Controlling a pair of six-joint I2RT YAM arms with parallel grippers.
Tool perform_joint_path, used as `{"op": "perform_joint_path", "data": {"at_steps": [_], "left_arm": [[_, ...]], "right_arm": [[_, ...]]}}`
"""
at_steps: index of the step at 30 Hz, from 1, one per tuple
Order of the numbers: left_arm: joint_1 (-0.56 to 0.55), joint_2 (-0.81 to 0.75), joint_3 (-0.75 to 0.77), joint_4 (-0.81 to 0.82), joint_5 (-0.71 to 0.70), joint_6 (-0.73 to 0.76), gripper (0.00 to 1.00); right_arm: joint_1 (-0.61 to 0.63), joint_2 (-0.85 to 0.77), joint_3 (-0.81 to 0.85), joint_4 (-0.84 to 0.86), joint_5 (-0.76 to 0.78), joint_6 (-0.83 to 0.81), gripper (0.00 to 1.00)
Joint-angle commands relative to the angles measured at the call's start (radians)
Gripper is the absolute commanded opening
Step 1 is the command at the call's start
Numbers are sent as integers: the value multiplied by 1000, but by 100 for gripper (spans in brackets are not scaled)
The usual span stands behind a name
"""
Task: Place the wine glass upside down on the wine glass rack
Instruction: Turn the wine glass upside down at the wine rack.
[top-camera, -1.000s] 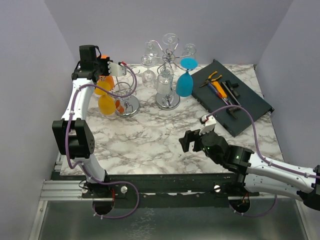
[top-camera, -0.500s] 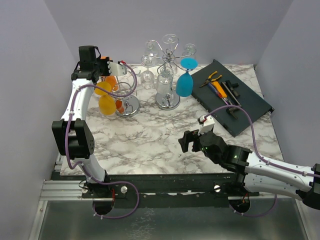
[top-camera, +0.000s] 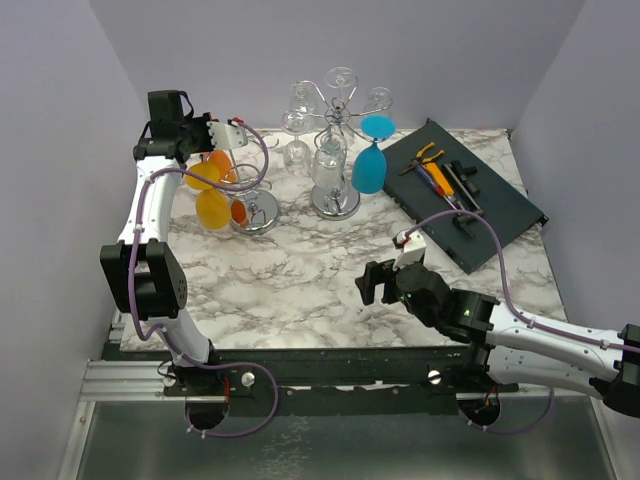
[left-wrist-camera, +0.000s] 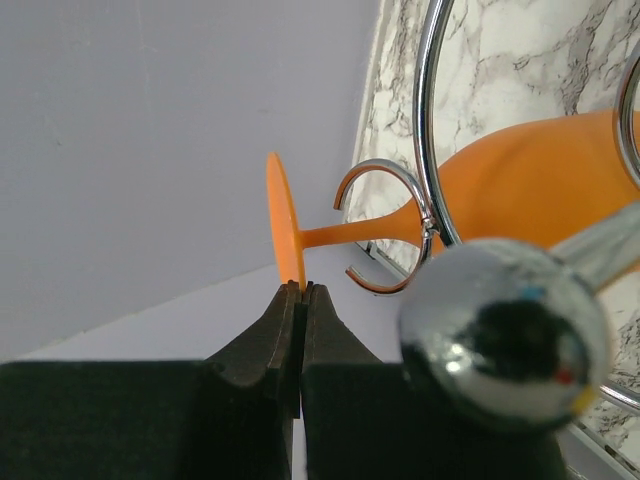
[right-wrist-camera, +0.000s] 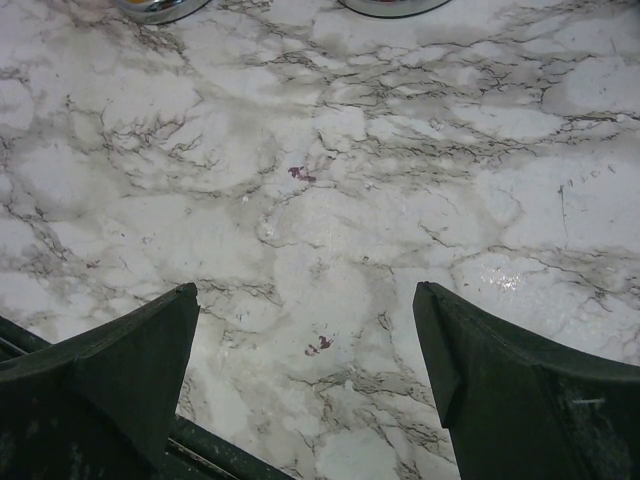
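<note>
An orange wine glass (left-wrist-camera: 520, 180) hangs upside down. Its stem sits in a chrome ring (left-wrist-camera: 385, 225) of the left wine glass rack (top-camera: 258, 212), and its round foot (left-wrist-camera: 285, 225) shows edge-on. My left gripper (left-wrist-camera: 300, 290) is shut, pinching the lower rim of that foot at its very tips. From above, this gripper (top-camera: 215, 140) is at the back left beside the rack, where other orange and yellow glasses (top-camera: 212, 208) hang. My right gripper (right-wrist-camera: 305, 300) is open over bare marble, holding nothing, near the table's front (top-camera: 375, 283).
A second chrome rack (top-camera: 335, 200) at the back centre carries a blue glass (top-camera: 368, 168) and clear glasses (top-camera: 297, 122). A dark tray of hand tools (top-camera: 465, 195) lies at the back right. A chrome ball (left-wrist-camera: 505, 330) of the left rack sits close to my left fingers.
My left gripper has turned a little beside the rack, still shut. The right arm has edged slightly left, jaws unchanged.
</note>
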Motion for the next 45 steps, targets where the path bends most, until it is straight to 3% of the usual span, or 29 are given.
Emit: {"op": "perform_joint_path", "data": {"at_steps": [1, 21, 25, 32, 39, 45], "left_arm": [[8, -60, -9, -23, 94, -7, 0], [12, -139, -126, -31, 87, 66, 1], [12, -144, -124, -35, 95, 67, 17], [14, -149, -97, -58, 108, 68, 33], [14, -174, -104, -83, 108, 87, 61], [14, -194, -95, -84, 105, 90, 70]], "right_arm": [[5, 10, -4, 22, 24, 9, 96], [5, 17, -18, 18, 37, 17, 96], [6, 20, -22, 18, 39, 20, 96], [5, 21, -19, 16, 41, 20, 96], [6, 13, -17, 10, 46, 19, 96], [5, 15, -13, 11, 46, 16, 96]]}}
